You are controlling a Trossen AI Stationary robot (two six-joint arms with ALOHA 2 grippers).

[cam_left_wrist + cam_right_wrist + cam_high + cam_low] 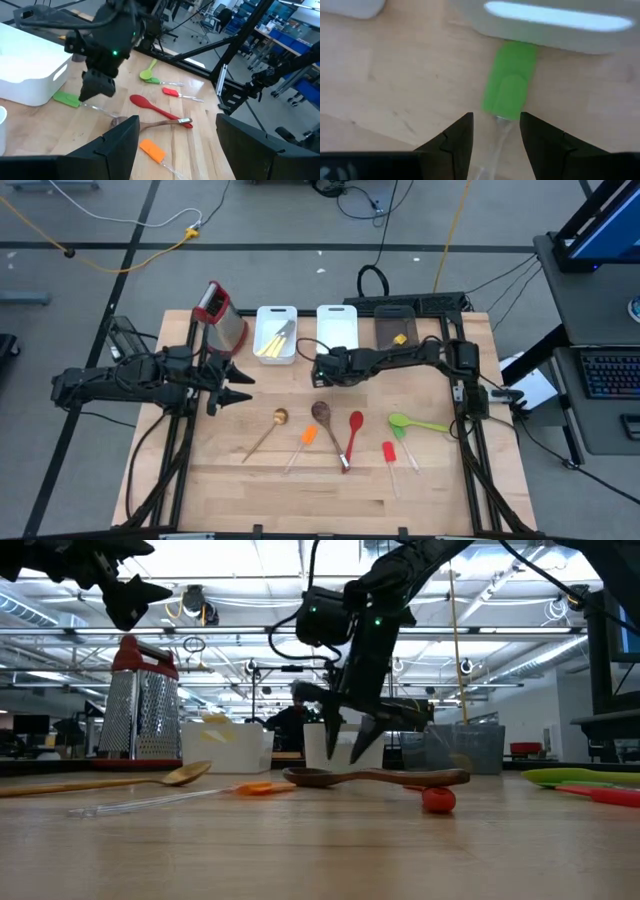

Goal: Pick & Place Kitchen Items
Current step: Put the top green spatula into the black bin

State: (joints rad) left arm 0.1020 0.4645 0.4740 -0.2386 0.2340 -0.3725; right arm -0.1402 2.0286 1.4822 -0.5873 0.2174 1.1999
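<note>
A green mini spatula lies flat on the table, its head (510,82) against the front wall of a white bin (555,25). Its clear handle (495,142) runs back between the fingers of my right gripper (495,122). That gripper is open and slants down, with one finger on each side of the handle, just above the table (352,755). The left wrist view shows the same spatula head (67,98) beside that gripper. My left gripper (240,385) waits open over the table's left part, holding nothing.
Toward the near edge lie a pale wooden spoon (265,435), an orange spatula (305,440), a dark wooden spoon (325,420), a red spoon (352,435), a red spatula (390,455) and a lime-green spoon (415,422). A grater (220,315) and three bins (276,333) line the far edge.
</note>
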